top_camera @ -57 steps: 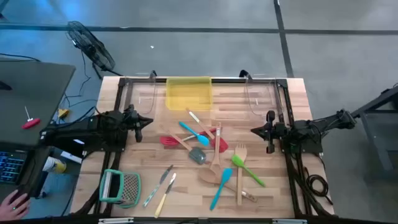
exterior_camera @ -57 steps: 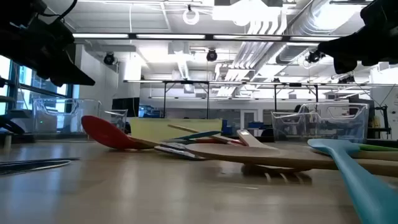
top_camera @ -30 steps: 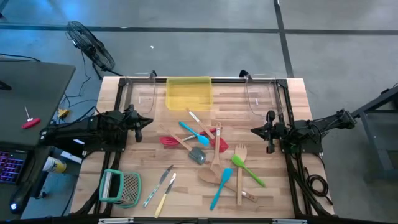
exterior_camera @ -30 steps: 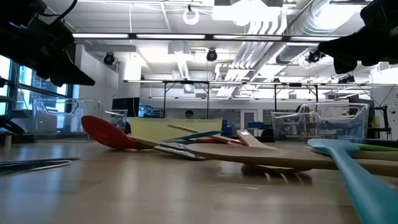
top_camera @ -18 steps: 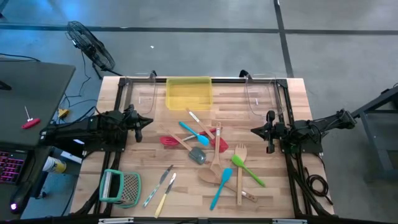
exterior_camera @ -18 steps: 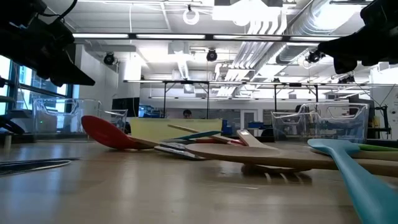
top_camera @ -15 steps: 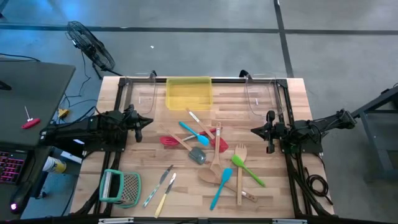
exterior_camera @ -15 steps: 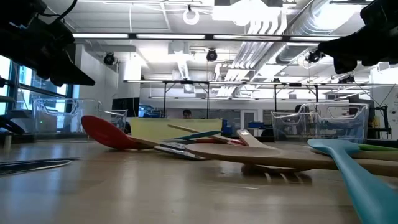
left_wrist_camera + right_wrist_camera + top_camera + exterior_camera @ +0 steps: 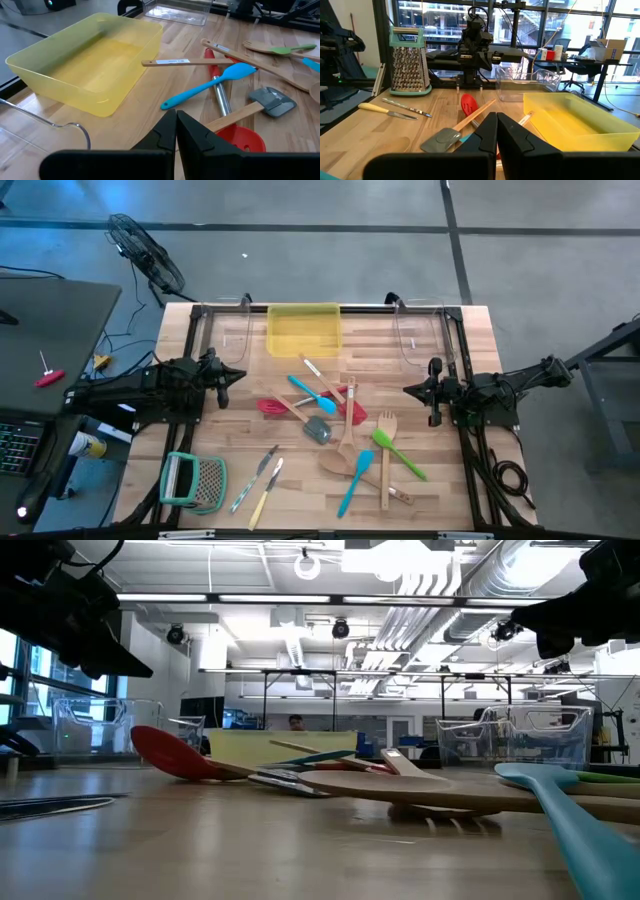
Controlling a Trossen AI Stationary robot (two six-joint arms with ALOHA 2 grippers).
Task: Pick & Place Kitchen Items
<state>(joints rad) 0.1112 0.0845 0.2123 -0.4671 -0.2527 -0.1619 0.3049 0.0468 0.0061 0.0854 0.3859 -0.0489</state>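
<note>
Change: none, your arms stay parked | left gripper point(image 9: 232, 376) clenched, empty, left edge | right gripper point(image 9: 412, 391) clenched, empty, right edge | scattered wooden and coloured kitchen utensils point(image 9: 335, 425) mid-table, near yellow plastic bin point(image 9: 303, 330) | picking not begun.

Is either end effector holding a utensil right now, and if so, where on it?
Nothing is held. The left end effector and right end effector are both shut on nothing, at the table's sides, apart from the utensils lying mid-table.
</note>
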